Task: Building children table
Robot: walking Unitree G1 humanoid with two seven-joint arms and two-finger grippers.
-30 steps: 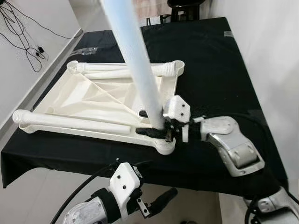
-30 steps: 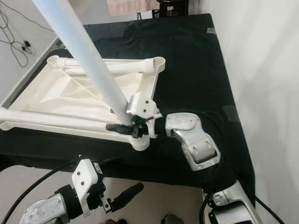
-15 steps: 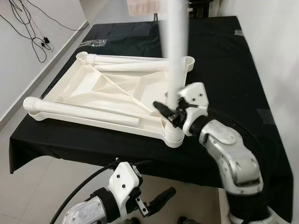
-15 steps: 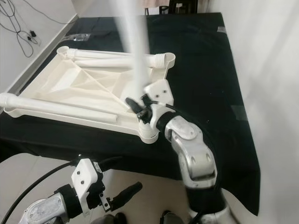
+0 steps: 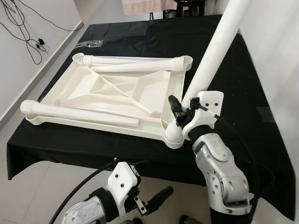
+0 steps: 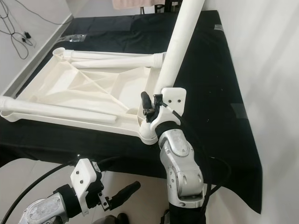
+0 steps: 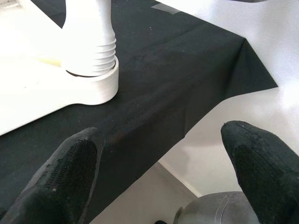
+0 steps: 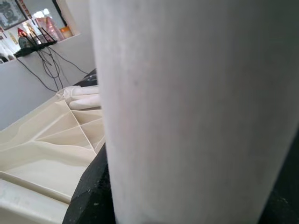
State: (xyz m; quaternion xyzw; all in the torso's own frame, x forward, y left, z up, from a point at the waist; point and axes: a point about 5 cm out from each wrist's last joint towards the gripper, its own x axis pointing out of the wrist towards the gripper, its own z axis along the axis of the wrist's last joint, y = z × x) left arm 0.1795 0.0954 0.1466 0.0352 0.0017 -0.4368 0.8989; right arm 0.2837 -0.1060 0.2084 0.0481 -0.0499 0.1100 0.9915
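An upturned white plastic table top lies on the black-covered table. My right gripper is shut on a long white leg just above its lower end. That threaded end sits in the near right corner socket, and the leg leans away to the right. One loose leg lies along the top's near edge, two more along its far edge. My left gripper hangs open below the table's front edge, nothing between its fingers.
A white wall runs close along the table's right side. Black cables trail over the floor and wall at the left. A clear plastic bag lies near the far left corner.
The held leg has swung from leaning left, through upright, to leaning right. My right arm has come round beneath it and now reaches forward, nearly level. The left arm stays put.
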